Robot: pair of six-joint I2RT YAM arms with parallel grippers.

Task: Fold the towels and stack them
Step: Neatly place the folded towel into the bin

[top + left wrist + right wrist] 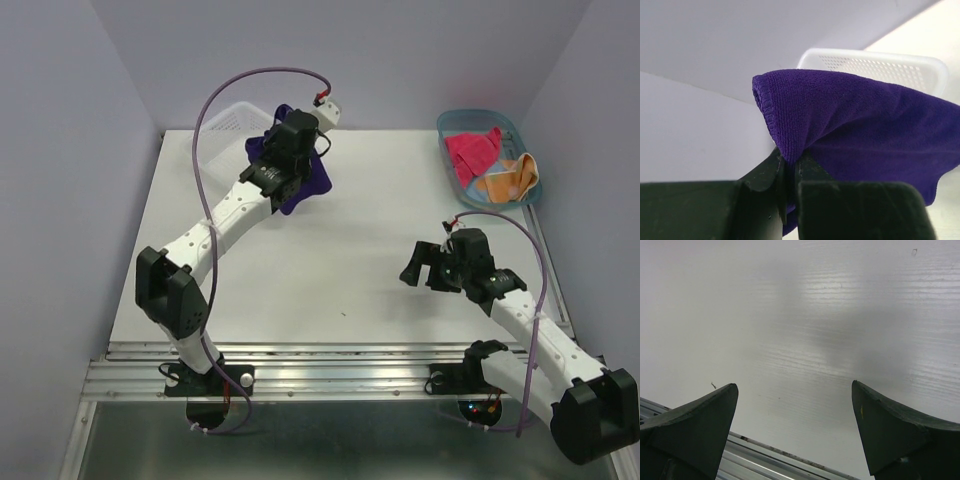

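While left tool pinches purple towel, mostly hidden overhead, right tool wide, empty.

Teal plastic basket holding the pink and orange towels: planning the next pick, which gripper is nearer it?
Right. The right gripper, open, hovers on the near side of the teal basket; the left gripper, far to its left, pinches the dark purple towel.

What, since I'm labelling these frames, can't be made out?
- Top view: the left arm covers much of the purple towel; its folds are unclear.
- Left wrist view: the towel hides most of the white basket.
- Top view: the orange towel is too small to show its pattern.
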